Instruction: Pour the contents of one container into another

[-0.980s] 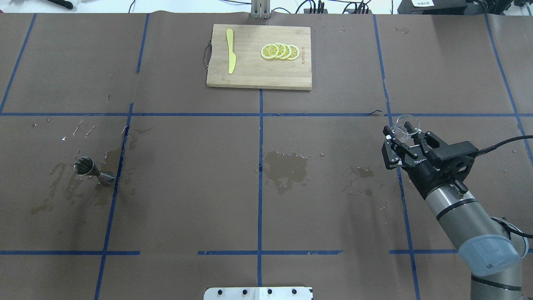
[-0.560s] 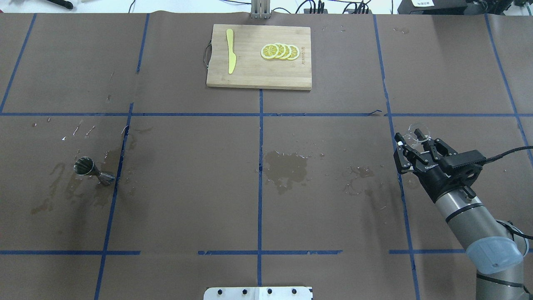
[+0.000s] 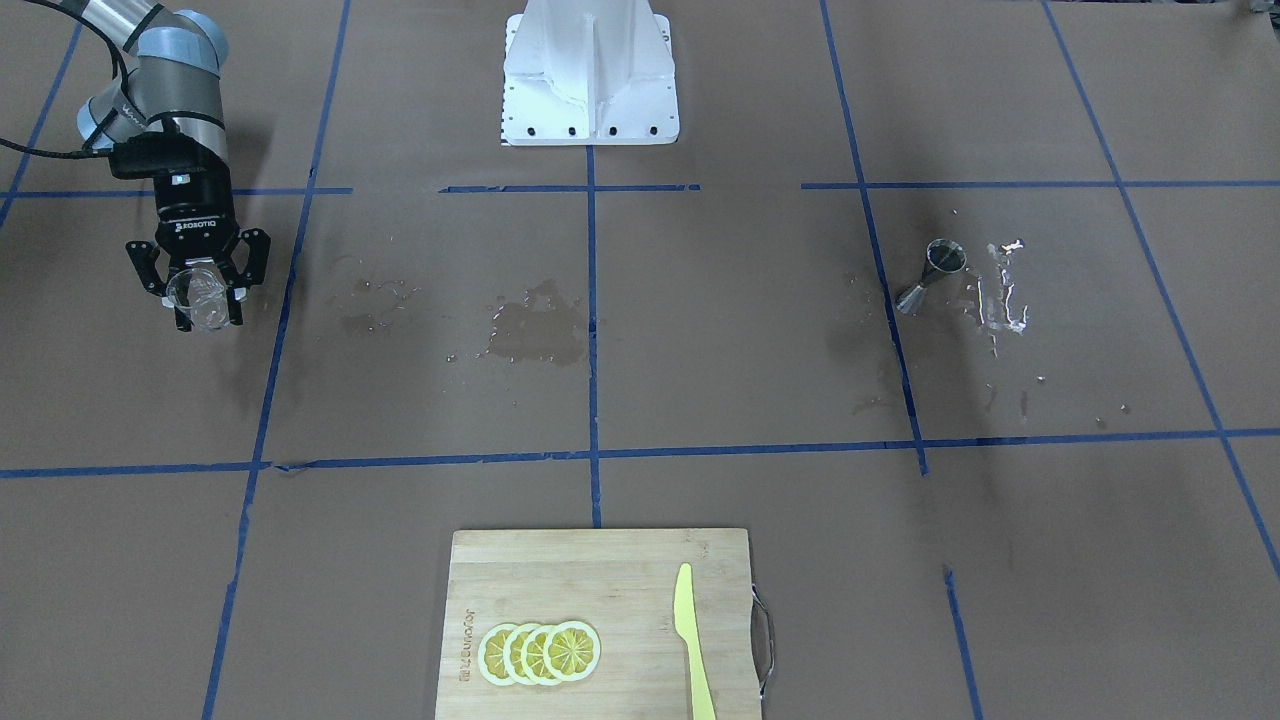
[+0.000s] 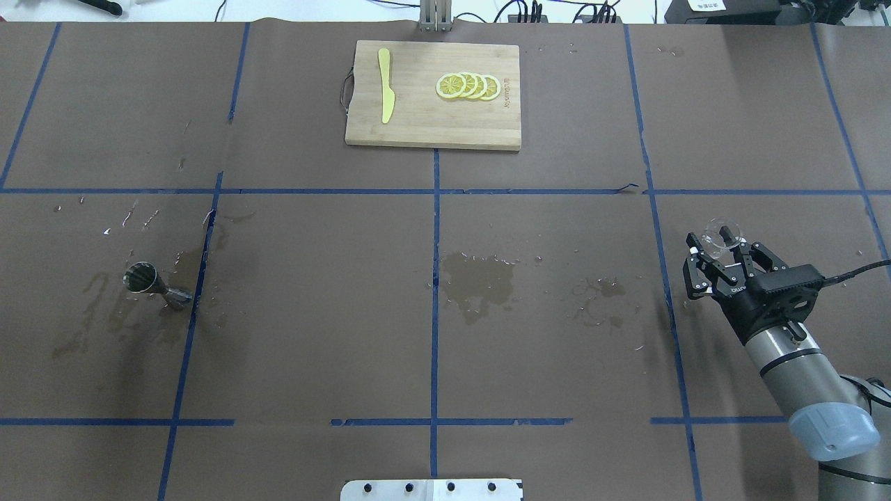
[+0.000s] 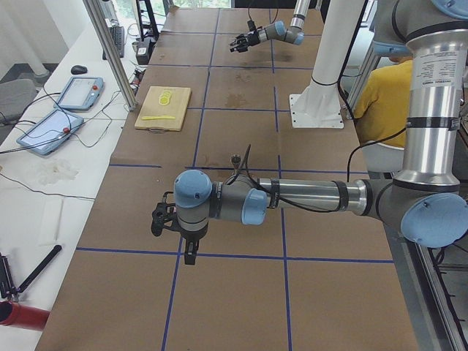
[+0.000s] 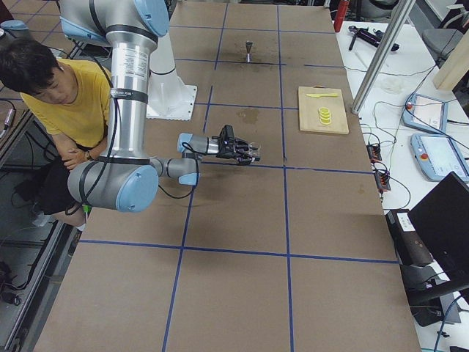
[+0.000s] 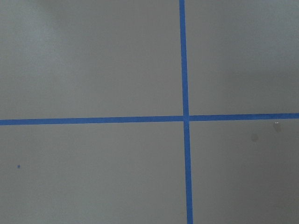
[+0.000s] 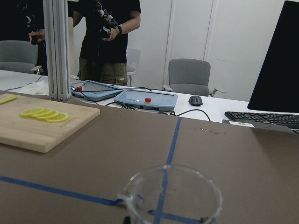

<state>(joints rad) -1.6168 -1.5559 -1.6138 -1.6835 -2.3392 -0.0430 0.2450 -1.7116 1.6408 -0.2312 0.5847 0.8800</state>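
The small transparent measuring cup hangs upright above the table on the right side, between the fingers of my right gripper, which is shut on it. Its open rim fills the bottom of the right wrist view. The facing camera shows the cup in the same gripper. The steel hourglass jigger stands on the table far to the left, among wet marks, with nothing near it. My left gripper shows only in the exterior left view, low over bare table, and it is open.
A wooden cutting board at the far middle carries lemon slices and a yellow knife. Wet stains mark the middle of the brown paper. A seated person in yellow is beside the robot's base.
My right gripper has carried the clear cup to the right and back toward the robot's side, farther from the jigger. The jigger has not moved.
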